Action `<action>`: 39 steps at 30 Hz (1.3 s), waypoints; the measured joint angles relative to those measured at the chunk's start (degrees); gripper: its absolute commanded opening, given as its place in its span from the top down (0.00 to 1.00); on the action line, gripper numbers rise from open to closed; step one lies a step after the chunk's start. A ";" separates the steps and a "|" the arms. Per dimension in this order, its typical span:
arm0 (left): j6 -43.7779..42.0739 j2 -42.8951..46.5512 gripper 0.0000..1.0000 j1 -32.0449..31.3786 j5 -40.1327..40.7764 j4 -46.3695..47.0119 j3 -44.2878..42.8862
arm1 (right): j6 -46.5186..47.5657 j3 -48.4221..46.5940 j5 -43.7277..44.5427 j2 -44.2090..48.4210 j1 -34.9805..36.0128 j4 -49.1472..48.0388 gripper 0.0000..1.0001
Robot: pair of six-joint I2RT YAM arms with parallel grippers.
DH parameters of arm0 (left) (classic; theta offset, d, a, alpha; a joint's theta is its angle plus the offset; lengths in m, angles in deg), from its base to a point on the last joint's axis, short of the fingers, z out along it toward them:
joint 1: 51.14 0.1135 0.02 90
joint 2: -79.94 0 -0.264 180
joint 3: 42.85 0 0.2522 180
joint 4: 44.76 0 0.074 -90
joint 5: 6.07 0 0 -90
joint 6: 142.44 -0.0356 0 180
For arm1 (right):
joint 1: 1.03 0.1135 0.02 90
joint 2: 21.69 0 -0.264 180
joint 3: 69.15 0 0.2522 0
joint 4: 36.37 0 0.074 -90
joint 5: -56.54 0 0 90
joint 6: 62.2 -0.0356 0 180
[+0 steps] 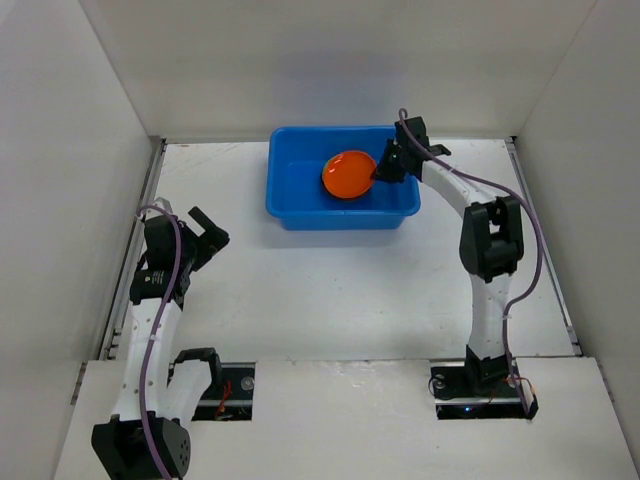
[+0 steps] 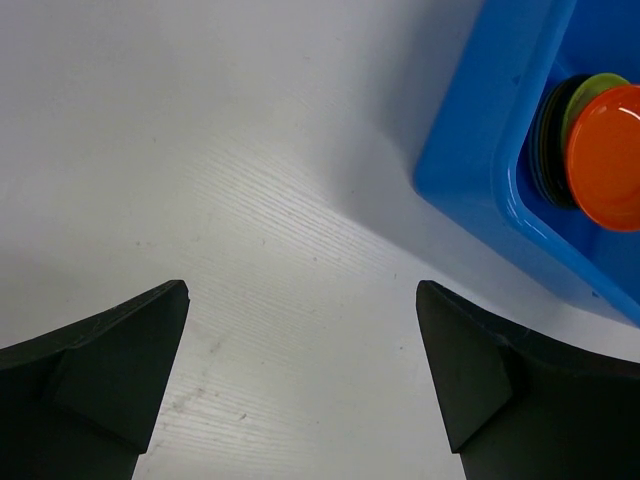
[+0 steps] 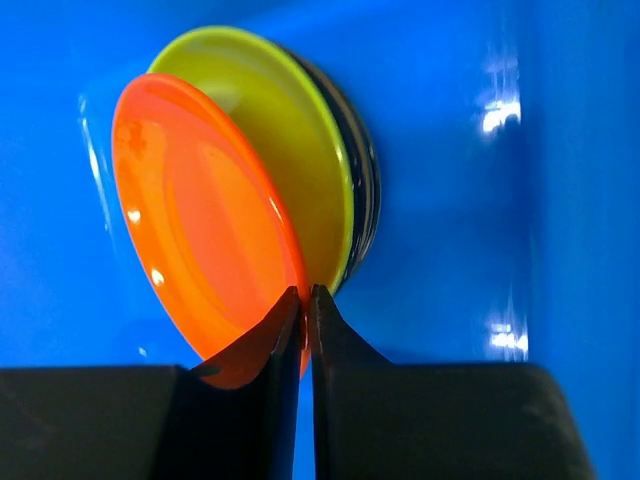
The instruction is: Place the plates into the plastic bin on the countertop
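The blue plastic bin (image 1: 300,210) stands at the back middle of the white countertop (image 1: 330,290). My right gripper (image 1: 382,170) reaches over the bin's right side and is shut on the rim of the orange plate (image 1: 347,174), held tilted above a stack inside. In the right wrist view my gripper (image 3: 306,296) pinches the orange plate (image 3: 195,230); behind it are the lime green plate (image 3: 275,130) and dark plates (image 3: 362,180). My left gripper (image 1: 205,235) is open and empty over bare countertop at the left. Its wrist view shows the bin (image 2: 480,130) with the orange plate (image 2: 605,155).
White walls enclose the countertop on the left, back and right. The arm bases sit at the near edge. No other plates show on the countertop.
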 measured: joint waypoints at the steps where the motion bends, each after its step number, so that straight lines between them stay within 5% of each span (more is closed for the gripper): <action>1: 0.00 0.00 0.00 0.02 0.00 -0.02 0.02 | -0.20 -0.35 0.15 -0.50 -0.11 -0.35 0.80; 3: -0.02 0.00 0.00 0.09 -0.02 -0.11 0.02 | -0.28 -0.61 0.52 -1.18 -0.26 -0.59 0.71; 8: -0.02 -0.02 0.00 0.07 -0.04 -0.52 0.02 | -0.94 -0.98 1.01 -1.42 -0.26 -0.96 0.30; 12: -0.02 -0.02 0.00 -0.17 -0.04 -0.74 0.04 | -1.05 -1.07 1.42 -0.11 -0.22 -2.54 0.20; 15: 0.00 -0.02 0.00 -0.17 -0.04 -0.81 0.20 | -0.68 -1.05 2.08 4.00 0.13 -4.09 0.00; 22: 0.02 -0.02 0.00 -1.53 0.00 -0.87 2.08 | 7.52 3.26 7.52 27.67 5.18 -13.84 0.00; 29: 0.04 0.85 0.00 -5.90 0.52 -1.90 4.50 | 18.40 28.96 26.18 54.23 12.07 -22.67 0.00; 34: 0.33 2.80 0.00 -10.56 3.17 -2.51 6.84 | 21.14 49.83 41.13 62.95 13.73 -18.32 0.00; 39: 1.51 1.99 0.00 -11.67 6.97 -1.90 7.21 | 20.79 59.36 47.04 74.47 14.01 -11.96 0.00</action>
